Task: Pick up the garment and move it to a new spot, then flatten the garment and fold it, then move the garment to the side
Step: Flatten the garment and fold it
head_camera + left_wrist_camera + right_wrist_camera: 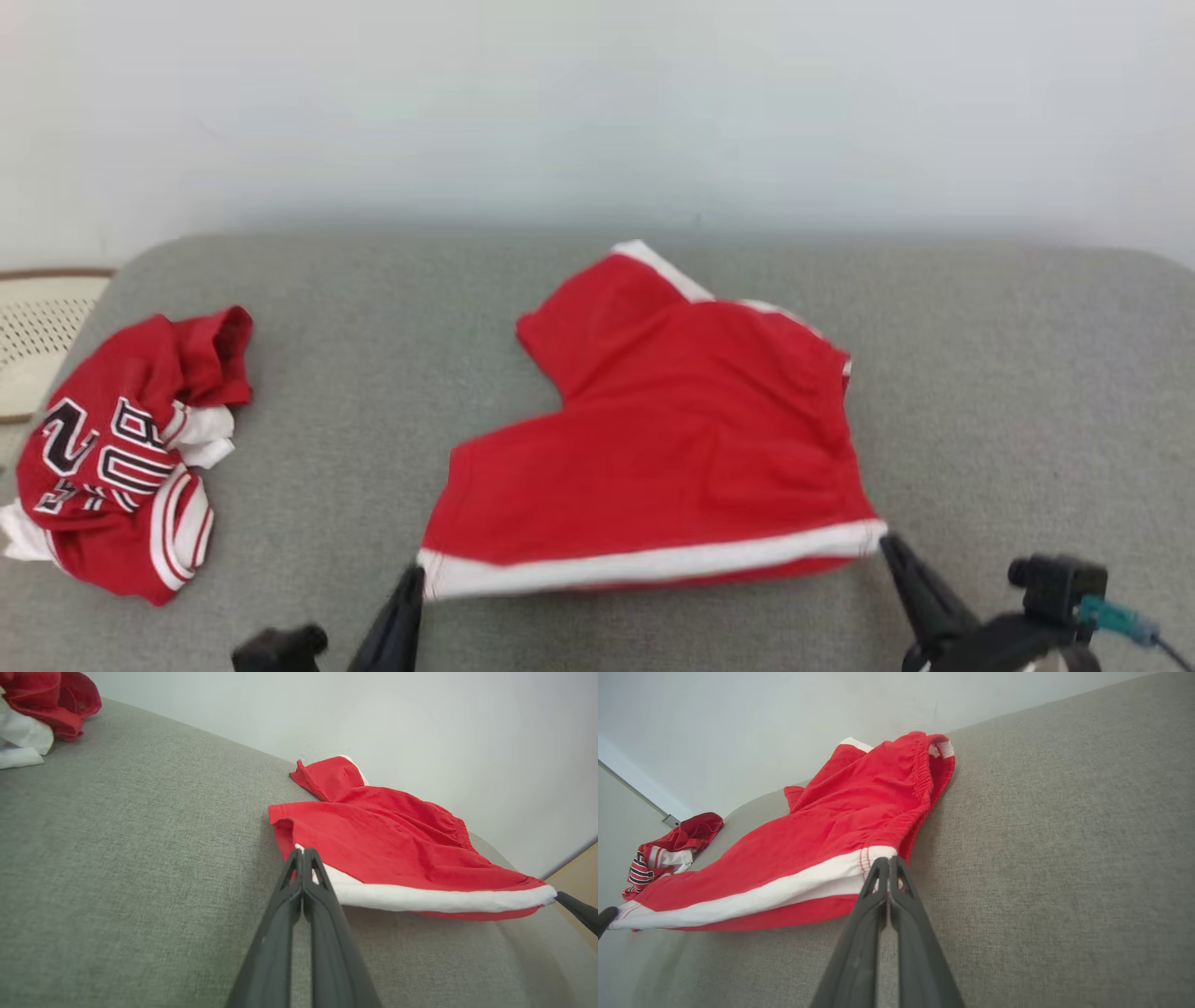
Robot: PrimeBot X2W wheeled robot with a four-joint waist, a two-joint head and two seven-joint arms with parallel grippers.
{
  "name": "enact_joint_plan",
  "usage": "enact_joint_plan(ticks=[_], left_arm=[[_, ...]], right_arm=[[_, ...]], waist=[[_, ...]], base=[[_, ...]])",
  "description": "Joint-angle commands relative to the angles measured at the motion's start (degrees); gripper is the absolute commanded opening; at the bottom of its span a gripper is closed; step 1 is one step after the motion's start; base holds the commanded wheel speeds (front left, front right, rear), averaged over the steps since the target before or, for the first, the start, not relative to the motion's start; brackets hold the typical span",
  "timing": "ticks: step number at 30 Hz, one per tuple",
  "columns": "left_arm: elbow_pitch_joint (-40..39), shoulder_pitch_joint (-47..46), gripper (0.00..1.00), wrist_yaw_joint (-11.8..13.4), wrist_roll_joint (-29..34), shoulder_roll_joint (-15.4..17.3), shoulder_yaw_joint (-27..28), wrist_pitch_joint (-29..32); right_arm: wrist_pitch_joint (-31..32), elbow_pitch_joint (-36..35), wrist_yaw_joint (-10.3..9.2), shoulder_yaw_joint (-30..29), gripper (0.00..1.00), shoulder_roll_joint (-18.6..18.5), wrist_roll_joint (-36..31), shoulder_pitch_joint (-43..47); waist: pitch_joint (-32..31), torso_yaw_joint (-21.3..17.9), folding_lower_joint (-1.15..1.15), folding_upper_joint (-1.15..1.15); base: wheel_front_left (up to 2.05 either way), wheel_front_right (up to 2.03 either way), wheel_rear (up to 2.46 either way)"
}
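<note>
Partly spread, the red garment [691, 439] has white-banded edges.

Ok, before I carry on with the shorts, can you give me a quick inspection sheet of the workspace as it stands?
Surface: grey fabric surface, no stains seen.
Job's things: red shorts, spread mid-surface, partly flat; the white-striped near edge is stretched between both grippers.
Clutter: crumpled red jersey on the robot's left, apart from the shorts.
Grippers: left gripper is shut on the stripe's left corner; right gripper is shut on its right corner.
Cables: teal plug with a dark cable by the right gripper, off the cloth.
Surroundings: pale wall behind; cream perforated object past the left edge, cannot tell what.
</note>
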Motion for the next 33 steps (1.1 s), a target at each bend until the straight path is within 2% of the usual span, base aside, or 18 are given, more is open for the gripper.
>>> enact_joint_plan(ticks=[1, 11, 19, 26, 33], left_arm=[[0.27, 2.25, 0.00, 0.01, 0.56, -0.01, 0.06, -0.26], [1.63, 9.00, 0.00, 0.01, 0.67, -0.56, -1.36, -0.26], [1.80, 12.08, 0.00, 0.01, 1.33, 0.06, 1.69, -0.26], [-2.91, 7.40, 0.00, 0.01, 2.80, 0.76, 2.14, -0.26], [-3.82, -5.55, 0.00, 0.01, 3.72, 2.57, -0.21, -0.26]], right_arm=[[-0.10, -0.29, -0.04, 0.91, 0.00, -0.12, 0.84, 1.80], [-0.10, -0.74, -0.04, 3.80, 0.00, -1.67, 3.41, 7.66], [-0.10, -2.00, -0.04, 3.75, 0.00, -1.74, 3.50, 9.26], [-0.11, -5.04, -0.04, -0.42, 0.00, -0.21, 1.63, 7.00], [-0.11, -6.22, -0.04, -5.79, 0.00, 2.41, 0.03, 2.19]], waist=[[-2.37, 0.74, 0.01, 0.01], [-3.11, 1.18, 0.01, 0.01], [-2.65, 0.85, 0.01, 0.01], [-0.76, 0.65, 0.01, 0.01], [3.52, -0.95, 0.01, 0.01]], base=[[0.00, 0.00, 0.00], [0.00, 0.00, 0.00], [0.00, 0.00, 0.00], [0.00, 0.00, 0.00], [0.00, 0.00, 0.00]])
